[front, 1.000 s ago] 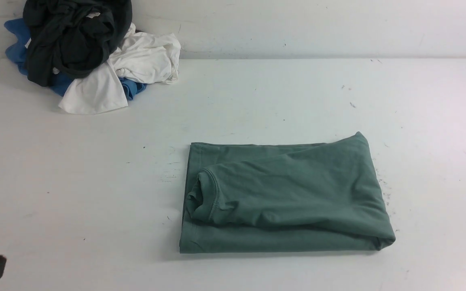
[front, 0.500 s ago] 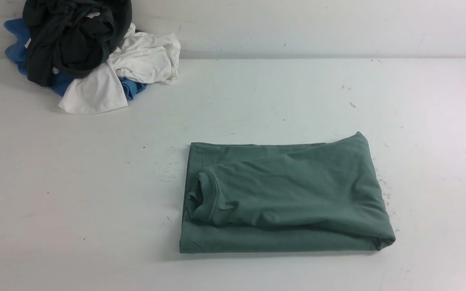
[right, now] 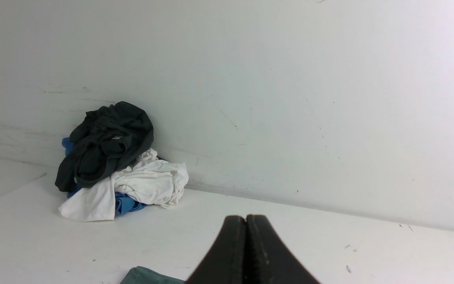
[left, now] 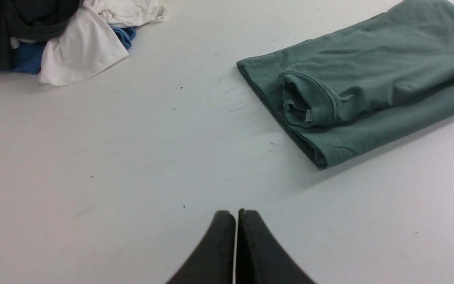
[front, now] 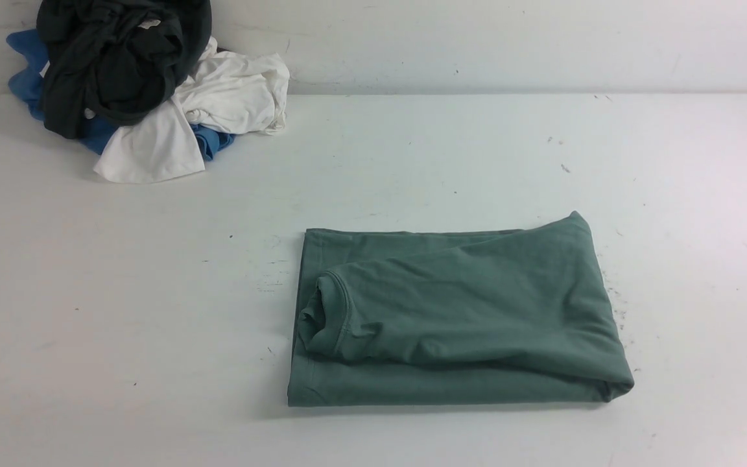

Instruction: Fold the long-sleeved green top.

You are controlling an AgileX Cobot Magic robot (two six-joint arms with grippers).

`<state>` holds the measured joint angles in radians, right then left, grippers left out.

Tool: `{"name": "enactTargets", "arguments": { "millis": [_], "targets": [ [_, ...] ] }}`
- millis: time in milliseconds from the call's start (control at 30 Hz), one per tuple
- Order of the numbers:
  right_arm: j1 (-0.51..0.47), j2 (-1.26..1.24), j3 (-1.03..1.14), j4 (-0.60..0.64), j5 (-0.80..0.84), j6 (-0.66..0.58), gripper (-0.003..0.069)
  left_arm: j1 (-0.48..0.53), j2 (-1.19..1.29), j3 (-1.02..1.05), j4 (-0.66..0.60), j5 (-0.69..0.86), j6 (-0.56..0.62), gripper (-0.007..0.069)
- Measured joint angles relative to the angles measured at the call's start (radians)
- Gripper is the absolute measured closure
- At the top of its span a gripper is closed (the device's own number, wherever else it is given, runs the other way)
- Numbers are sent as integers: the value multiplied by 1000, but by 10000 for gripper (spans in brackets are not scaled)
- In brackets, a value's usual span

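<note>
Since the green long-sleeved top (front: 458, 318) lay folded into a compact rectangle, we kept our left gripper (left: 236, 215) and right gripper (right: 246, 219) closed, empty, clear of it.

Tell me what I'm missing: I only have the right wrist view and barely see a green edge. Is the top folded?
Observer: Yes. The green long-sleeved top lies as a flat folded rectangle on the table.
Operator: Is the left tool on it?
Observer: No. The left tool is shut, empty and apart from the top.
Operator: Anything sticking out?
Observer: The neck opening, with a small label inside, faces the clothes pile's side.
</note>
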<state>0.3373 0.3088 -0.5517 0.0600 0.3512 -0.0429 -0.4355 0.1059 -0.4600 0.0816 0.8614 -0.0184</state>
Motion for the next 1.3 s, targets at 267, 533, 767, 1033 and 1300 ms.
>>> {"name": "enactTargets", "arguments": {
  "millis": [267,533,767,1033,1300],
  "targets": [
    [-17,-71,86,-60,-19,6,673,0,0,0,0,0,0,631],
    [-239,-222,371,-78,-20,35,673,0,0,0,0,0,-1,631],
    [-391,-319,569,-78,-12,124,673,0,0,0,0,0,-1,631],
    [-392,-319,577,-71,-5,137,673,0,0,0,0,0,-1,631],
    [-392,-319,577,-70,-1,137,673,0,0,0,0,0,-1,631]
  ]
}}
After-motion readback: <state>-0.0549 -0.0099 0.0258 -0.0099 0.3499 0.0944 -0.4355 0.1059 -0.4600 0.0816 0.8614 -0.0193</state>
